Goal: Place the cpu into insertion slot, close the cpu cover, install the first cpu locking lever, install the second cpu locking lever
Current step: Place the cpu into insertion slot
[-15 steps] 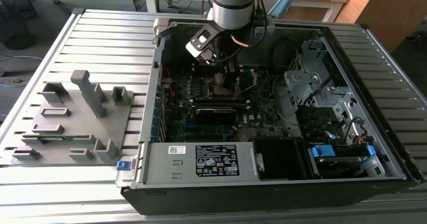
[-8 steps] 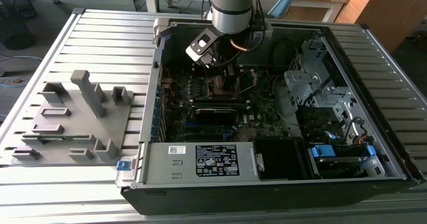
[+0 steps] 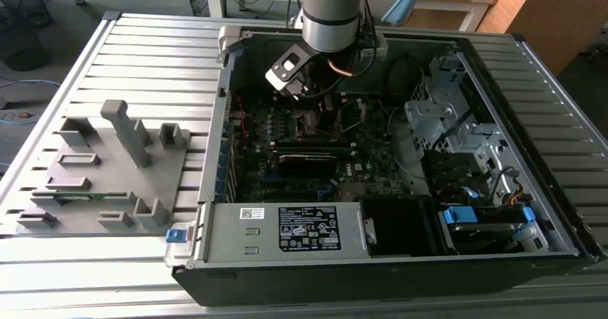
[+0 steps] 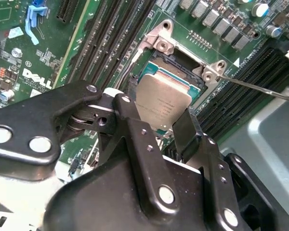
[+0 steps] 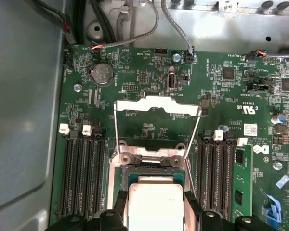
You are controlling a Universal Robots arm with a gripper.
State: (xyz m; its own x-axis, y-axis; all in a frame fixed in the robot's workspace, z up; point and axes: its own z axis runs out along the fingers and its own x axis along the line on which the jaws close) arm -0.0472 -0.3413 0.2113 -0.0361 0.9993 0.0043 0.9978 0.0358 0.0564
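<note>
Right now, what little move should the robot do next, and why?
Probably lower the cpu gently, straight down. The fingers hold it by two sides right over the slot, and it does not look seated yet, though I cannot be sure. The cover is flipped open, so nothing seems to block the way.

A dark green motherboard [image 5: 221, 96] lies under the gripper [image 5: 155, 204], inside an open black-and-grey tower computer case [image 3: 380, 280]. Long black memory slots [image 5: 82, 173] run close on either side of the gripper. A round silver coin battery [image 5: 102, 73] sits farther off on the board. Well apart from the gripper, toward the exterior view's left, a grey plastic fixture block [image 3: 105, 169] rests on a slatted metal table [image 3: 142, 55]. A silver labelled power supply box [image 3: 275, 233] sits at the case's edge, well away from the gripper.
</note>
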